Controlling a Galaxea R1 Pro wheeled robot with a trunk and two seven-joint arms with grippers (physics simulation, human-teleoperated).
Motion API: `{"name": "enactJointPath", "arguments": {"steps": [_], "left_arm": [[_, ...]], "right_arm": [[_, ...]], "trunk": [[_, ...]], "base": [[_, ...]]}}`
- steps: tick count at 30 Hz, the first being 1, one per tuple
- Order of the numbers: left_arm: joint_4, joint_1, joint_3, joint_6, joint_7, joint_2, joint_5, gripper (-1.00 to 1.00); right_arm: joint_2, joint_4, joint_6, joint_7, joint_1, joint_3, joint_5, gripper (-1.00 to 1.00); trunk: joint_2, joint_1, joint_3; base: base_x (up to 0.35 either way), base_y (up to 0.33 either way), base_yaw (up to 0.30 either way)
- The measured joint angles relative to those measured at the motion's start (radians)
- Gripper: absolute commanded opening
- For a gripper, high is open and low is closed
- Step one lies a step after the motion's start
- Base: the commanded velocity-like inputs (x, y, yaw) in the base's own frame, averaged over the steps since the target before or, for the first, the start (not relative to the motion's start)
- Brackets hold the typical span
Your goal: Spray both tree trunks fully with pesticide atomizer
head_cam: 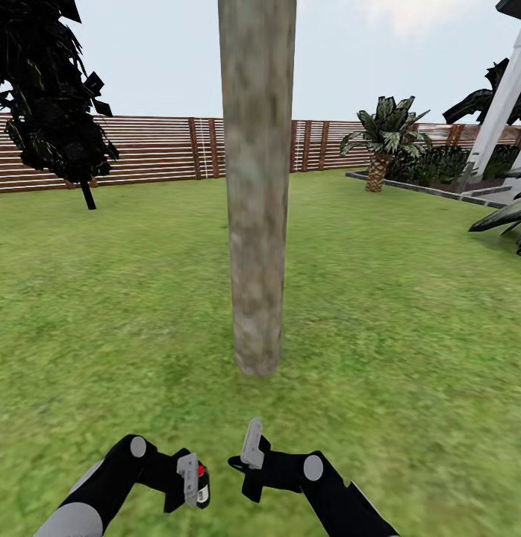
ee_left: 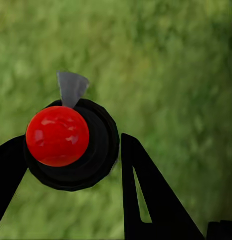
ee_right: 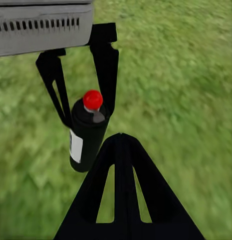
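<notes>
Nearest to me, the robot's black left gripper [head_cam: 187, 483] is clamping a small black pesticide bottle with a round red cap and white label [head_cam: 201, 485], its two fingers pressing the bottle's sides; the right wrist view is showing that grip plainly [ee_right: 88, 135]. The black right gripper [head_cam: 251, 447] is hanging just beside it, holding nothing, though I cannot tell whether its jaws are parted or closed. Both are hovering low over the green grass lawn [head_cam: 410, 313]. Straight ahead, a thick mottled grey-brown tree trunk [head_cam: 257, 186] is rising from the lawn, near the arms. So the pick-up is looking done. No white mist is showing on the bark, so spraying this trunk, and then the second tree, is seemingly still left.
</notes>
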Motion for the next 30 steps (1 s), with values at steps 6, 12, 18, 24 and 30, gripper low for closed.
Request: {"name": "enactJointPath", "arguments": {"steps": [6,12,18,24,30], "left_arm": [[-0.005,0.001,0.002,-0.004,-0.006,-0.005,0.007,-1.00],[-0.005,0.000,0.002,-0.009,-0.051,-0.009,0.009,-1.00],[-0.006,0.000,0.003,-0.009,-0.058,-0.009,0.062,-1.00],[-0.006,0.000,0.004,-0.012,-0.059,-0.010,0.087,-1.00],[-0.006,0.000,0.005,-0.012,-0.057,-0.010,0.090,-1.00]], "right_arm": [[0.000,-0.001,0.000,0.000,0.000,0.000,0.000,-1.00],[0.000,-0.001,0.000,0.000,0.000,0.000,-0.001,-1.00],[0.001,-0.001,0.000,0.000,0.000,0.000,-0.002,-1.00],[0.002,-0.002,0.000,0.000,0.000,0.001,-0.002,-1.00],[0.002,-0.002,0.000,0.000,0.000,0.001,-0.002,-1.00]], "trunk": [[0.000,0.000,0.000],[0.000,0.000,0.000],[0.000,0.000,0.000],[0.000,0.000,0.000],[0.000,0.000,0.000]], "base": [[0.000,0.000,0.000],[0.000,0.000,0.000],[0.000,0.000,0.000],[0.000,0.000,0.000],[0.000,0.000,0.000]]}}
